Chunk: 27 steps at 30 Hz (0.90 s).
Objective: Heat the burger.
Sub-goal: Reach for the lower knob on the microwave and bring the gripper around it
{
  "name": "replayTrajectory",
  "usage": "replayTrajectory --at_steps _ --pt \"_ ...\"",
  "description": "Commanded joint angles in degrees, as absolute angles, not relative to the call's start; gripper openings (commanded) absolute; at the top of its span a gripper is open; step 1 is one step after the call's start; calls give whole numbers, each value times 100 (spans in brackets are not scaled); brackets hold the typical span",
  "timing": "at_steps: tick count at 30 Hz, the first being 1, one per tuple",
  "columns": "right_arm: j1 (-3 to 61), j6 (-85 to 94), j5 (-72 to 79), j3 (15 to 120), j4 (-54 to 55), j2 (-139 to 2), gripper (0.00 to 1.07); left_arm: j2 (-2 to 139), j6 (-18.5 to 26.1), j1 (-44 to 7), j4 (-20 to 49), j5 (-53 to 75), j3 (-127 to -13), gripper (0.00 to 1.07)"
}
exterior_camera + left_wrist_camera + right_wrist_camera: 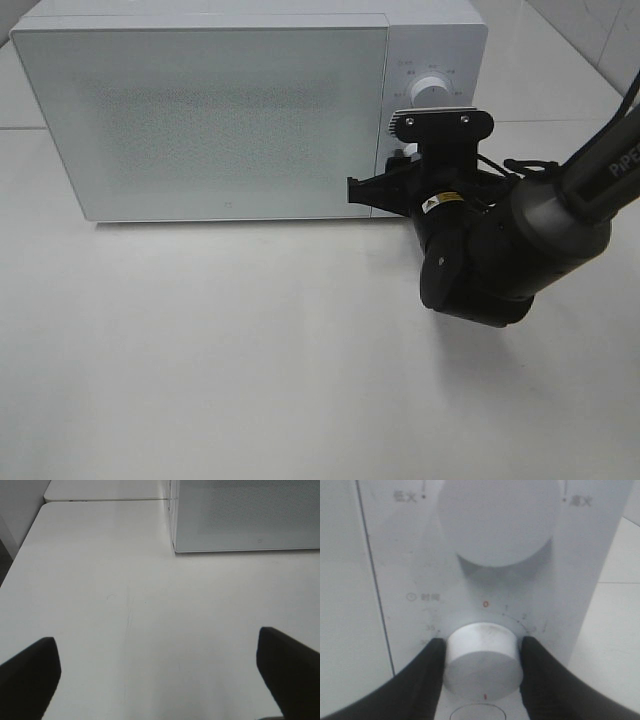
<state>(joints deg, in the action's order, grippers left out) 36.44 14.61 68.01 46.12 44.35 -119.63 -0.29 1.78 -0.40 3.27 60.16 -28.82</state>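
Exterior high: the microwave [260, 9] was a white box with hard flat faces. Its door [200, 120] was shut, and the frosted, speckled panel blocked any view inside. The burger wasn't visible in any view; my guess is that it sat behind that door. The black right arm [520, 240] reached to the control panel [435, 60], with the upper knob [432, 88] showing clear above the wrist. The table [250, 400] was white and matte.

Left wrist: the left gripper [160, 680] hung over the table with its jaws wide apart and nothing between them. The microwave's lower front corner lay ahead of it.

Right wrist: the right gripper [482, 672] had both black fingers [427, 680] pressed against the flanks of the timer knob [484, 655], so it read as clamped on it. The knob was a smooth white cylinder that looked like rigid plastic. A printed minute scale ran around it, with a red 0 at the top.

Burger handling, as a judgement: it is probably light and soft, with a bun that squashes. The glossy crust is likely a bit slippery and the layers prone to sliding. I'd grip it gently across the sides, spanning both bun halves, and keep it level.
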Motion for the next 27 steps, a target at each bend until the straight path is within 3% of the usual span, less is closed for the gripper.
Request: replayTrajectory --at_steps 1,2,7,19,27 --pt "3621 1438 6830 4687 4389 -11958 20 -166 138 -34 361 5936 -2859 100" --pt "3621 1438 6835 4687 4389 -11958 10 -166 138 -34 361 5936 -2859 100" --pt "3621 1438 6881 4687 4383 -11958 0 -166 138 -34 361 5936 -2859 100" --pt "3621 1427 7007 4687 4034 -11958 0 -166 138 -34 361 5936 -2859 100" --pt "3621 487 7019 4687 3827 -11958 0 -166 138 -34 361 5936 -2859 100"
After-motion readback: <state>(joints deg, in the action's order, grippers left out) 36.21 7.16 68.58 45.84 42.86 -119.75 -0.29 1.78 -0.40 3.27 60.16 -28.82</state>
